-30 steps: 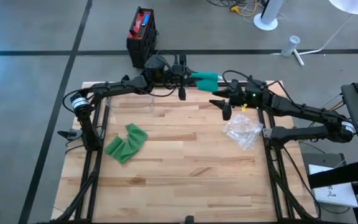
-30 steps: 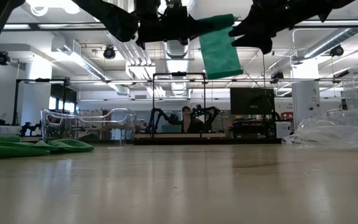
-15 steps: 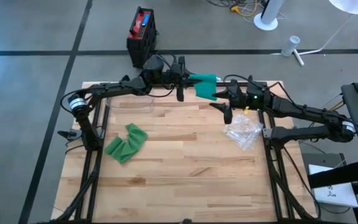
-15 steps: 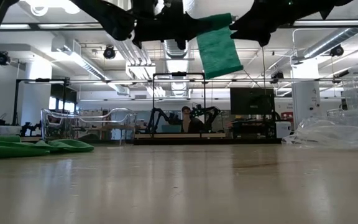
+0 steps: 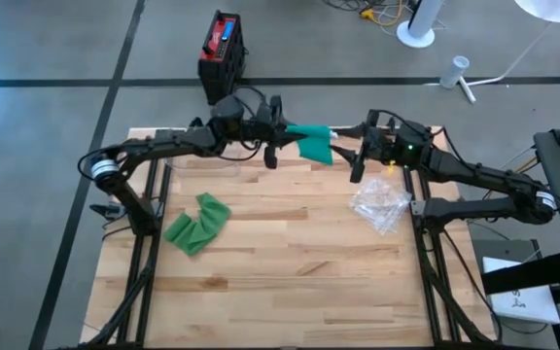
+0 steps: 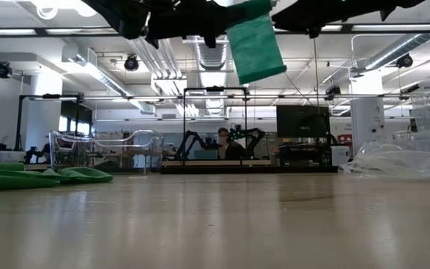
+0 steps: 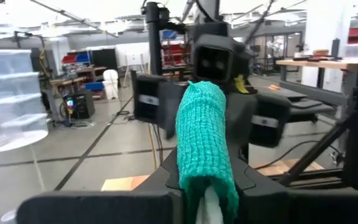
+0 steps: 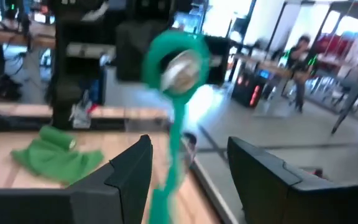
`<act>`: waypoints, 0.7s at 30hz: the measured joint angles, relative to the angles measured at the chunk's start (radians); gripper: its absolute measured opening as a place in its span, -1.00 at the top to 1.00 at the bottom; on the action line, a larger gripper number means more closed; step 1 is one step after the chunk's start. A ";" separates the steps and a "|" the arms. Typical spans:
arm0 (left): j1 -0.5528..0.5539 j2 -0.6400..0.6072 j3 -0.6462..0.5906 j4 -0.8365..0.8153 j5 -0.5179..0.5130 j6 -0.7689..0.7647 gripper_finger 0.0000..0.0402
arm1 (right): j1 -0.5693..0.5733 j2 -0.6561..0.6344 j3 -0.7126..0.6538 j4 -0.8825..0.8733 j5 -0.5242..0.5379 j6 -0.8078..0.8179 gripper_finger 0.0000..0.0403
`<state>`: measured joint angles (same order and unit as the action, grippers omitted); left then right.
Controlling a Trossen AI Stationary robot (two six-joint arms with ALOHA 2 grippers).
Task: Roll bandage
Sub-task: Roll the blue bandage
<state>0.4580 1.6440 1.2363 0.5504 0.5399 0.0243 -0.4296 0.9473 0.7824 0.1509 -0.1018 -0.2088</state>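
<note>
Above the table, green bandage [image 5: 312, 144] pinched in left jaws, right jaws seemingly spread alongside.

Grey floor [image 5: 47, 146], taped lines, bright ceiling lights [image 6: 47, 10].

One camera looks straight down, one sits low on the table [image 5: 290, 243], two ride the wrists (all see the green bandage [image 5: 313, 144]).

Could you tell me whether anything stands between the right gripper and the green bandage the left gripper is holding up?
Nothing visible does. The right gripper, fingers open, faces the green bandage across open air above the table's far edge; the left gripper is shut on the roll from the other side.
</note>
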 joint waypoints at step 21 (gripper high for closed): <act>0.000 -0.088 -0.016 -0.040 0.001 -0.009 0.86 | -0.024 0.258 0.221 -0.199 -0.052 -0.122 0.97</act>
<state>0.4577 1.5562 1.2201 0.5108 0.5413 0.0148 -0.4535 1.2049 1.0030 -0.0479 -0.1535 -0.3303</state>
